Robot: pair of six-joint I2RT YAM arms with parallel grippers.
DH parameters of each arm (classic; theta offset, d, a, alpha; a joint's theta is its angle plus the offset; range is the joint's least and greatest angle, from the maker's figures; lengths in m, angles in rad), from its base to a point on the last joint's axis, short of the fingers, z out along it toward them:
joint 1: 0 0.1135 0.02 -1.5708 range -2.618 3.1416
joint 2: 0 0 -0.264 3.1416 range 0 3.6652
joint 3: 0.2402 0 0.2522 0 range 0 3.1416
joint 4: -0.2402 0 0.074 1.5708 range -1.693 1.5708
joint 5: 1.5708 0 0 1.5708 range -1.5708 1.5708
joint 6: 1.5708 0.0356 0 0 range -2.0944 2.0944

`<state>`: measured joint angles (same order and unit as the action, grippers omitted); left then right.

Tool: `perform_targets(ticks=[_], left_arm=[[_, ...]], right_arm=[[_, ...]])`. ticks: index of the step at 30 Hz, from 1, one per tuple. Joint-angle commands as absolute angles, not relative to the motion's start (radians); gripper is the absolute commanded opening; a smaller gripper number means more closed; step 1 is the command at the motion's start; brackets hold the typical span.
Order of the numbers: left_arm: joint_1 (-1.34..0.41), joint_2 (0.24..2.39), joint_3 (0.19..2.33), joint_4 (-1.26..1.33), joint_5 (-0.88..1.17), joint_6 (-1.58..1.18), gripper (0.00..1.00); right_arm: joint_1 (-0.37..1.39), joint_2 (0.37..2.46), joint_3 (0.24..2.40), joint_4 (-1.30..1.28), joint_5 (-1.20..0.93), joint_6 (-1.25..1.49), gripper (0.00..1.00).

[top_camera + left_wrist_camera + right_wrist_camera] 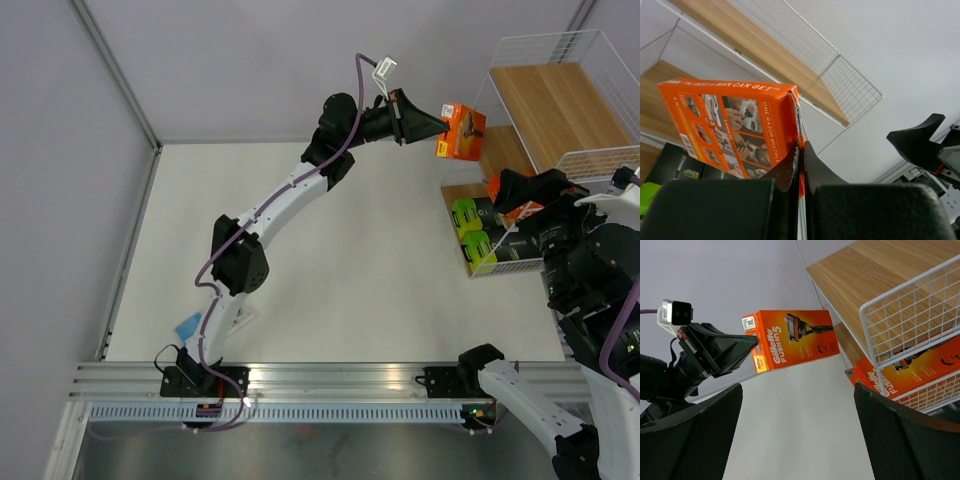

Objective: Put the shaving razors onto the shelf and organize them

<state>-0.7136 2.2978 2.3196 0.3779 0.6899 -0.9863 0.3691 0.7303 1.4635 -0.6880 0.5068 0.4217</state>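
The left arm [285,195] is showing white shells between black joints, a purple cable [357,80] running along it, ending in a black gripper [443,123]; the right arm [522,388] is matching.

orange razor pack [795,340], light-wood shelf [555,110], black-and-lime packs [466,213]

— Where does my left arm [280,205] sit?
— I have it stretched far forward and rightward, the left gripper [438,124] pinched tight on the orange pack [463,131].
— And my right arm [590,260]?
— Folded near its base, with the right gripper [797,390] aimed leftward and its fingers [690,435] spread wide.
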Motion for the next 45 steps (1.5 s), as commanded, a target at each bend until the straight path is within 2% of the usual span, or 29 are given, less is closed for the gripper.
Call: perform_targets(ticks=[1,7,17,36,45], left_arm=[[-0.738,2.284,2.391,0.466,0.672,-1.017,0.02],[-0.749,2.307,2.401,0.508,0.617,-1.029,0.02],[-0.755,2.508,2.483,0.623,0.466,-1.261,0.02],[-0.807,2.589,2.447,0.505,0.285,-1.39,0.02],[-0.831,2.687,2.525,0.486,0.155,-1.394,0.02]], right_arm=[[0.37,0.723,1.456,-0.7,0.538,0.408,0.98],[0.37,0.735,1.453,-0.693,0.525,0.403,0.98],[0.37,0.712,1.445,-0.704,0.545,0.406,0.98],[0.37,0.741,1.384,-0.661,0.488,0.383,0.98],[0.37,0.75,1.348,-0.623,0.414,0.383,0.98]])
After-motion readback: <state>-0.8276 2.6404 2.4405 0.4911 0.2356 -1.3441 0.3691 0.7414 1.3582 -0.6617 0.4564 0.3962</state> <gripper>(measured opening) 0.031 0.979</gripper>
